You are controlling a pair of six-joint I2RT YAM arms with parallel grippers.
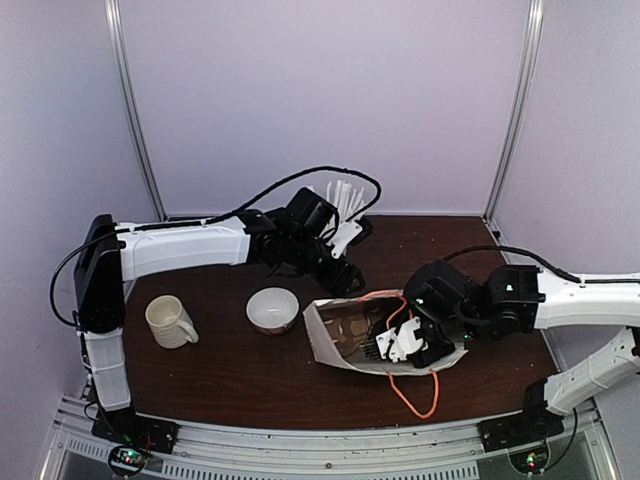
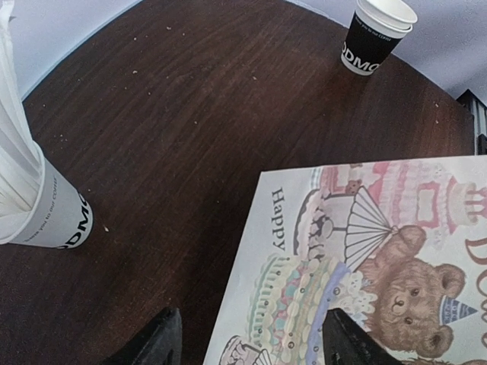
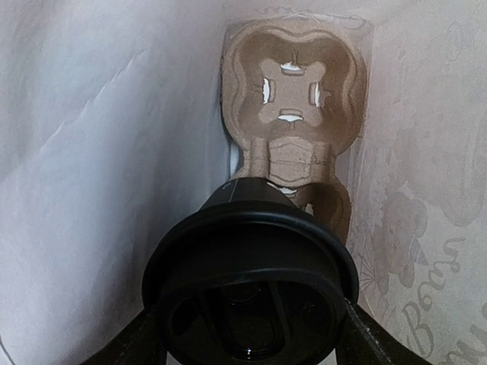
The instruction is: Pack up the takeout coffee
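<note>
The takeout coffee (image 3: 251, 266), a black cup with a round black lid, lies lid toward the wrist camera inside the white paper bag (image 3: 91, 152). My right gripper (image 3: 247, 334) is shut on it, one finger at each side of the lid. Its base points at a brown pulp cup carrier (image 3: 293, 91) deep in the bag. From above, the right gripper (image 1: 395, 345) sits in the mouth of the bag (image 1: 325, 335), which stands upright; the coffee is hidden there. My left gripper (image 2: 255, 334) hangs open beside the bag's printed side (image 2: 365, 243), holding nothing.
A white cup with stirrer sticks (image 2: 46, 205) stands behind the left gripper. A lidless black cup (image 2: 377, 34) stands far back. A cream mug (image 1: 170, 321) and a white bowl (image 1: 272, 309) sit left of the bag. The bag's orange handle (image 1: 418, 392) trails toward the near edge.
</note>
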